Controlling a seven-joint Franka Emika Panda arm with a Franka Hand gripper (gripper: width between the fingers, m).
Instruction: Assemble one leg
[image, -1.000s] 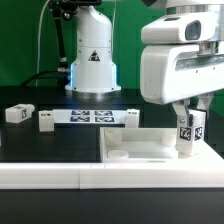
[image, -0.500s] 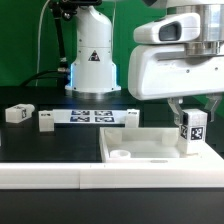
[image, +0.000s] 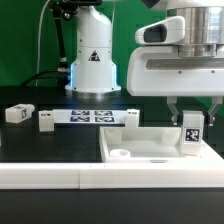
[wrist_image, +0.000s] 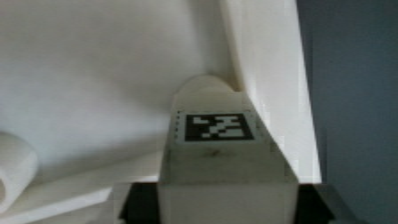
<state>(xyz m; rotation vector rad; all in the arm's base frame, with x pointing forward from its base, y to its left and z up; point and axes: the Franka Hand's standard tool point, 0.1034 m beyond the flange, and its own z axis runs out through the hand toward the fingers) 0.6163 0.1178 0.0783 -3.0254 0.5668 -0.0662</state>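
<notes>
The gripper is clamped on the leg, pinching its upper part. Over the last second the wrist has turned, and the leg, upright all along, has turned with it and now has one tag square to the camera. I judge that it is being lined up for seating. The leg is a stubby white block with black-and-white tags. It stands at the white panel's end on the exterior view's right, above a corner. Whether it touches the panel is unclear.

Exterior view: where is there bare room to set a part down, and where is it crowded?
Bare black table lies in front of the marker board, to the exterior view's left of the white panel. Crowded: the panel's corner at that view's right, where the hand holds the leg.
</notes>
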